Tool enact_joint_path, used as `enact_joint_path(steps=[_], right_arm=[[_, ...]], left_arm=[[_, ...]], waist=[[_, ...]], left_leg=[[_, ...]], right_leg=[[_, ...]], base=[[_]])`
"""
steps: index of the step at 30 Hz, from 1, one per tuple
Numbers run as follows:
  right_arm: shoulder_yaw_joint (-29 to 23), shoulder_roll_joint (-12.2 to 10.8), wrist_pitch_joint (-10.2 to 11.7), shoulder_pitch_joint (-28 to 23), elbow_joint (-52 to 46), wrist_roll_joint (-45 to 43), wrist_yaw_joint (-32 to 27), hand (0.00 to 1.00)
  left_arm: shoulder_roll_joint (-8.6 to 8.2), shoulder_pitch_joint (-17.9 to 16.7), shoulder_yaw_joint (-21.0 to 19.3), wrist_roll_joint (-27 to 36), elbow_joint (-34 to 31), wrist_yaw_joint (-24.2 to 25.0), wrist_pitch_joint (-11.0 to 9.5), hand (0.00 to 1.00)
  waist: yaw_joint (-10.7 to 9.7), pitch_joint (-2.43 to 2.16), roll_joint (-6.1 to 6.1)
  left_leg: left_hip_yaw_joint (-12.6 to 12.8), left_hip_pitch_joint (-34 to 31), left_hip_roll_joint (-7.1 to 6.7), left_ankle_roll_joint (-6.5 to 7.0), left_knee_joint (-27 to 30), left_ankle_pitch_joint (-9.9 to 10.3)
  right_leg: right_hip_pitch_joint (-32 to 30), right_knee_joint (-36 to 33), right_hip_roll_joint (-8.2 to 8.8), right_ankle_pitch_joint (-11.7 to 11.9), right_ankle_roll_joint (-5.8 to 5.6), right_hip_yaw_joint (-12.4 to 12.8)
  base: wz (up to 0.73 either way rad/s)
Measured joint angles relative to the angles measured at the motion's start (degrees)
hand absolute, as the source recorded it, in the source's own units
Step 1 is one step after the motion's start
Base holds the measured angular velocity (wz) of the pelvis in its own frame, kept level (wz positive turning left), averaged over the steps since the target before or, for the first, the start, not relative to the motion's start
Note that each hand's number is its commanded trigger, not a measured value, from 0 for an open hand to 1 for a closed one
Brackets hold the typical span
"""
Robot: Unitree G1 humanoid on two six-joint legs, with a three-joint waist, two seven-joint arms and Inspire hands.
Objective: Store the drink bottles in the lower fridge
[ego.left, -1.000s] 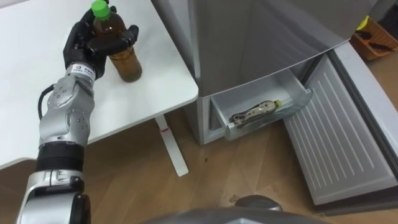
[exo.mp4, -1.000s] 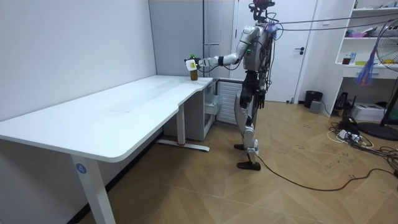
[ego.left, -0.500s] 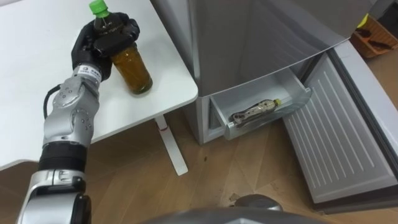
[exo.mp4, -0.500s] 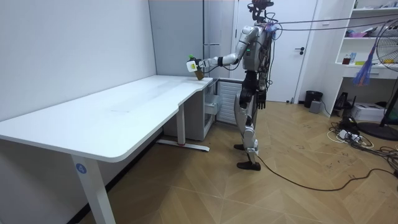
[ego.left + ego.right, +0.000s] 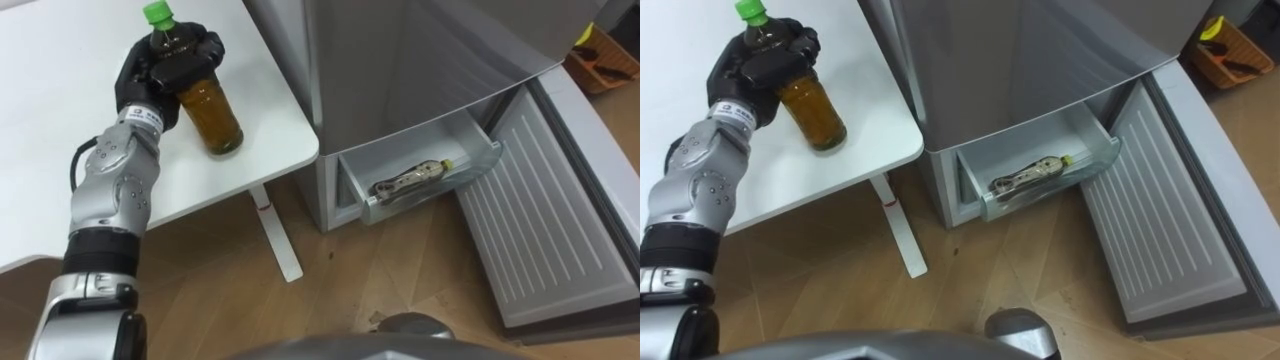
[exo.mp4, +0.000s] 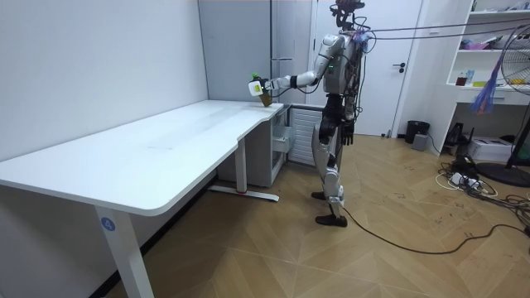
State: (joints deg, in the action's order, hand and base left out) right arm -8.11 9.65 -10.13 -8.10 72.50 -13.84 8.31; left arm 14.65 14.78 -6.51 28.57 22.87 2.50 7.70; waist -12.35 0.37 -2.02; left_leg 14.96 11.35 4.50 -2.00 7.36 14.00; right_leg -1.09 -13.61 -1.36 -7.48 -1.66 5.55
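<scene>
- While the robot stands on the wood floor facing the desk's end and the fridge, its left arm reaches out over the white desk [image 5: 60, 120].
- The left hand [image 5: 165, 70] is curled round the upper part of the amber drink bottle [image 5: 212, 115], just under its green cap [image 5: 156, 12].
- The bottle tilts, cap to the left, over the desk's right part, near the edge beside the fridge; I cannot tell whether its base touches the top.
- The grey fridge [image 5: 400, 60] stands just right of the desk, with its lower door [image 5: 550, 230] swung open to the right.
- The lower drawer [image 5: 480, 160] is pulled out, and a second bottle [image 5: 405, 183] lies on its side in it.
- The right hand [image 6: 349, 134] hangs by the robot's hip; I cannot tell its state.
</scene>
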Motion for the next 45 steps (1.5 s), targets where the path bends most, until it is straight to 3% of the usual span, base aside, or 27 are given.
enact_joint_path(steps=[10,20,26,35,45], right_arm=[[-0.01,0.04,0.08,0.87,1.05,-0.29,1.13,0.00],[0.17,0.03,0.08,1.94,1.38,-0.05,1.12,0.00],[0.10,0.12,0.26,3.00,1.28,-0.14,1.12,0.00],[0.16,0.31,-0.07,2.79,1.22,-0.22,1.90,0.00],[2.34,0.26,-1.89,3.66,1.02,-1.23,1.04,0.00]], left_arm=[[0.01,0.00,0.72,-1.05,-1.19,0.15,1.23,1.00],[0.09,-0.02,1.70,-2.29,-12.50,-0.91,1.73,1.00],[0.01,-2.68,2.50,-8.29,-22.53,-0.23,1.93,1.00],[0.09,-3.95,2.48,-8.80,-37.18,0.47,3.30,1.00],[-0.10,-5.01,4.56,-8.05,-40.92,4.51,4.91,1.00]], waist=[[0.24,-0.78,0.98],[1.54,-0.09,0.48],[1.69,-0.01,0.35],[3.43,0.10,0.53],[4.96,-0.11,0.54]], left_leg=[[-1.08,0.16,-0.04,0.03,0.50,-0.04],[-1.62,-0.24,0.00,0.03,0.56,-0.05],[-3.71,-1.93,0.05,0.03,1.41,-0.06],[-4.84,-1.82,-0.01,0.04,1.46,-0.07],[-5.45,-2.23,-0.04,0.03,2.15,-0.08]], right_leg=[[0.75,0.18,0.29,0.00,0.00,-0.73],[1.09,1.17,0.36,0.18,-0.01,-1.30],[0.94,1.87,0.84,0.20,0.08,-3.39],[1.70,2.02,1.26,-0.09,0.10,-4.74],[1.98,1.93,1.51,-0.25,0.19,-5.77]], base=[[0.03],[0.03],[0.16],[0.08],[0.04]])
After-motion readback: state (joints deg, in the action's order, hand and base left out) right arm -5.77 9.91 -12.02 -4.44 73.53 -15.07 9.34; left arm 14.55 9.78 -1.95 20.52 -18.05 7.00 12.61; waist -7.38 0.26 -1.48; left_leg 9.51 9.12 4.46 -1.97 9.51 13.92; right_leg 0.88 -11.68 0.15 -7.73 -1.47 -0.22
